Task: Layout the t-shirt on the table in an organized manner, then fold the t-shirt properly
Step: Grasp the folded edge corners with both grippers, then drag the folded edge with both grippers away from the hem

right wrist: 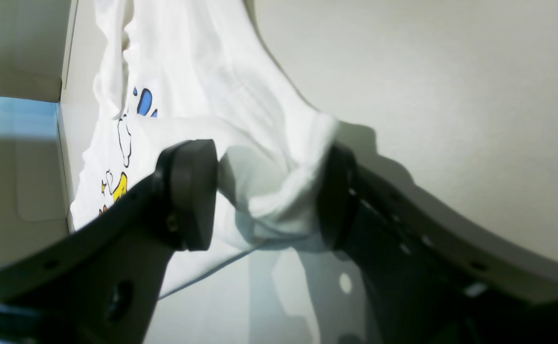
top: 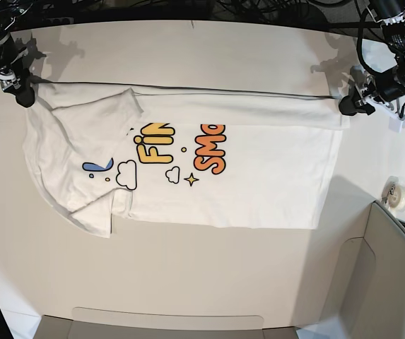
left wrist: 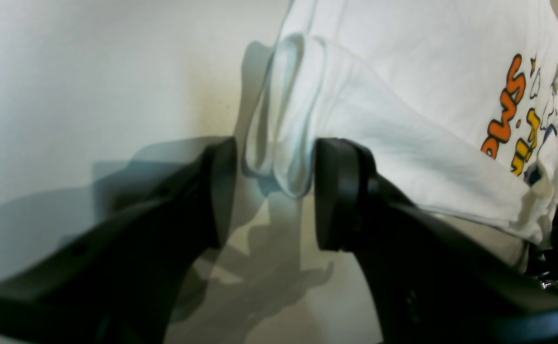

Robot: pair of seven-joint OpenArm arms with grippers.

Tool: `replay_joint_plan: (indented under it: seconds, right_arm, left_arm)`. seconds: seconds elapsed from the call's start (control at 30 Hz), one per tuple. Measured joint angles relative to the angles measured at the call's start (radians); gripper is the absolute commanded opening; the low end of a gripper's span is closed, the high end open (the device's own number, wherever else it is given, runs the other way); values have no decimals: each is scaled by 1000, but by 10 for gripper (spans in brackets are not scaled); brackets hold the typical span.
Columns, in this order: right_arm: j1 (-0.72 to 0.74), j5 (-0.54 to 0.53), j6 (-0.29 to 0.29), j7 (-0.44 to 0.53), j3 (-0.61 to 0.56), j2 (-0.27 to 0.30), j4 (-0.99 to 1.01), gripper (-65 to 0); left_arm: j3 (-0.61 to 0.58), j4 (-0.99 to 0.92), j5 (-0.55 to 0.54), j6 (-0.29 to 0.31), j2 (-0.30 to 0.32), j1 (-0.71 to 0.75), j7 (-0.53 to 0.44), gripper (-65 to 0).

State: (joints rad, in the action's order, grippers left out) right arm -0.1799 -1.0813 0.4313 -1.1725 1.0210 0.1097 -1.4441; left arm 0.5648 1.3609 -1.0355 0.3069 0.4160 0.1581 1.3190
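Note:
The white t-shirt point(top: 259, 183) lies flat on the off-white table point(top: 188, 275), print up, its far long side folded over so the tops of "FINE" and "SMOL" are covered. My left gripper point(top: 348, 106) is at the right end of that fold. In the left wrist view the left gripper point(left wrist: 275, 191) is open around a hem fold of the shirt point(left wrist: 403, 71). My right gripper point(top: 24, 95) is at the fold's left end. In the right wrist view the right gripper point(right wrist: 272, 191) is open with bunched shirt cloth point(right wrist: 202, 62) between its jaws.
A grey-beige panel point(top: 393, 282) rises at the front right corner, and another point(top: 167, 321) runs along the front edge. A small round object point(top: 393, 195) sits by the right edge. Cables crowd the far edge point(top: 188, 10).

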Motion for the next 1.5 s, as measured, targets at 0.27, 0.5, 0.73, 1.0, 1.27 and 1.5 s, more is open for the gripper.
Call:
replay_joint_plan:
  seconds: [0.27,0.5,0.73,1.0,1.27,1.5]
  right_arm:
    - [8,37,11,-2,-86,-8,2,-597]
    - [7,38,11,-13,-107,3,9,-574]
    - [7,39,11,-13,-107,3,9,-576]
    - [-41,23,10,-43,-111,3,-30,-630]
    - [-229,-79,17,-43,-114,-5,-73,-631]
    - [-327,-124,29,-24,-110,-1,-80,-632]
  left_arm:
    - [-43,0,-2,1,6,-1,-8,-383]
    - [-79,2,-18,5,5,-8,-12,-385]
    - [-95,-5,5,1,-5,-32,3,-650]
    - [-91,0,-3,3,16,3,-3,-650]
    - [11,9,-62,12,41,155,-18,-650]
    - [31,73,-140,6,42,285,-11,-650]
